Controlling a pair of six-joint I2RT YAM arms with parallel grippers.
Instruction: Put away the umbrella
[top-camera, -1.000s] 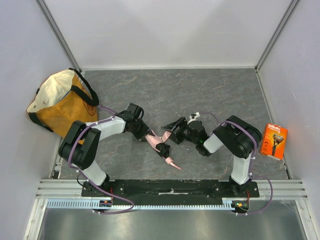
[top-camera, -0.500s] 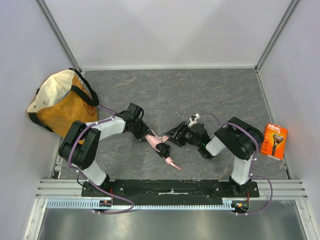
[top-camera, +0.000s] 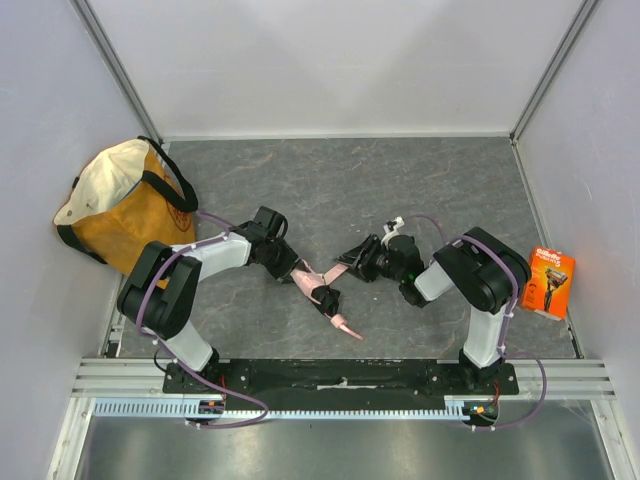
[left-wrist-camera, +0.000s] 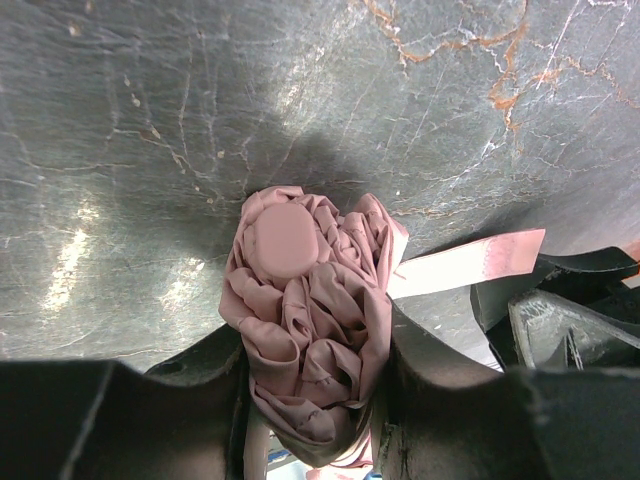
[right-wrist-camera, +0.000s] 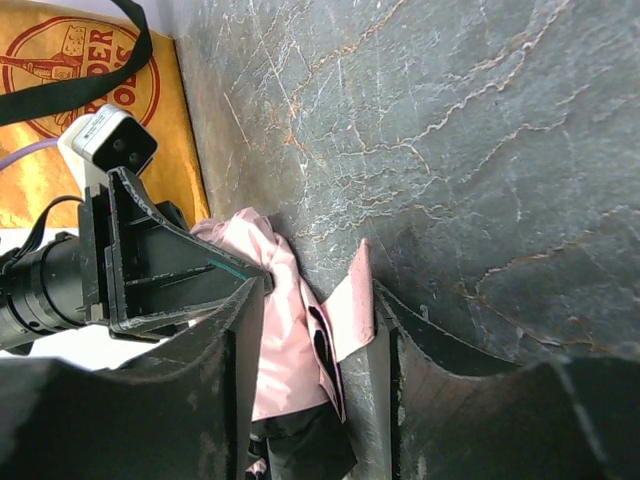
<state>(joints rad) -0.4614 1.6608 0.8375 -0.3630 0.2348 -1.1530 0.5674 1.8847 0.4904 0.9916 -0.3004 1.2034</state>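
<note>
The left gripper (left-wrist-camera: 315, 372) is closed on the umbrella (top-camera: 310, 280): in the left wrist view its two fingers press the bunched pink fabric from both sides. The right gripper (right-wrist-camera: 315, 305) has its fingers apart. The thin pink strap (right-wrist-camera: 350, 300) lies in the gap, close to one finger, but I do not see it clamped.

The umbrella lies folded on the grey table (top-camera: 420, 190), a little left of the middle and near the arm bases, between the two grippers. Its pink end (top-camera: 327, 298) points toward the near edge. The orange-and-cream tote bag (top-camera: 120, 205) stands well apart at the far left.

I judge the umbrella to be light, but soft on the outside. The canopy cloth is loose and wrinkled, so fingers can slide on it or hold only the cloth and not the stiff core. The strap is too thin and floppy to carry the weight well. The better place to hold is across the fabric body with a deep, firm squeeze, or at the hard pink handle end, which will not deform.
</note>
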